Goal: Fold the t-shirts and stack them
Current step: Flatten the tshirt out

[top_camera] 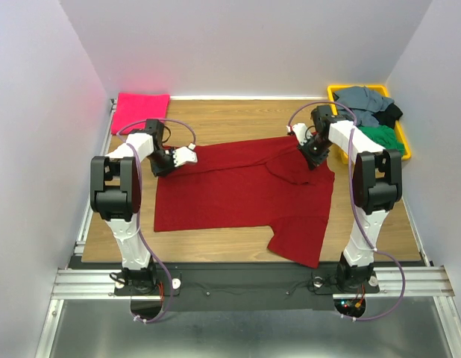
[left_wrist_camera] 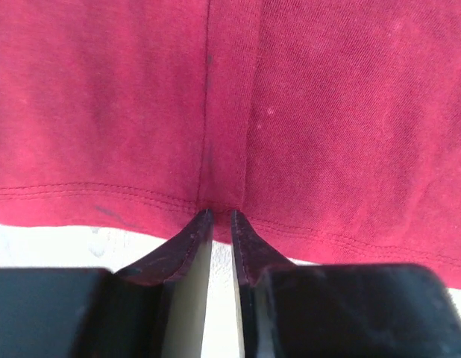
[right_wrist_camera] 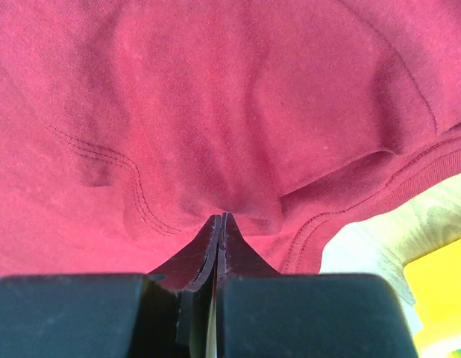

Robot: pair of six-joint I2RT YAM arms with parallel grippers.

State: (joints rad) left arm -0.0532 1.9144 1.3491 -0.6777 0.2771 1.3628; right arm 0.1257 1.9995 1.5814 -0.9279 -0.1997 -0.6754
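Observation:
A dark crimson t-shirt (top_camera: 245, 190) lies spread across the wooden table (top_camera: 230, 115), one sleeve hanging toward the front edge. My left gripper (top_camera: 187, 156) sits at its far-left hem. In the left wrist view the tips (left_wrist_camera: 219, 215) stand narrowly apart with a ridge of the crimson t-shirt (left_wrist_camera: 327, 112) pinched between them. My right gripper (top_camera: 311, 153) is at the shirt's far-right part, near the collar. In the right wrist view its jaws (right_wrist_camera: 221, 218) are pressed together on a bunched fold of the crimson t-shirt (right_wrist_camera: 215, 89). A folded hot-pink t-shirt (top_camera: 141, 110) rests at the back left.
A yellow bin (top_camera: 404, 143) at the back right holds a grey t-shirt (top_camera: 361, 97), a green one (top_camera: 380, 136) and a black one (top_camera: 392, 112). White walls close in the table on three sides. The yellow bin (right_wrist_camera: 439, 283) also shows beside the right gripper.

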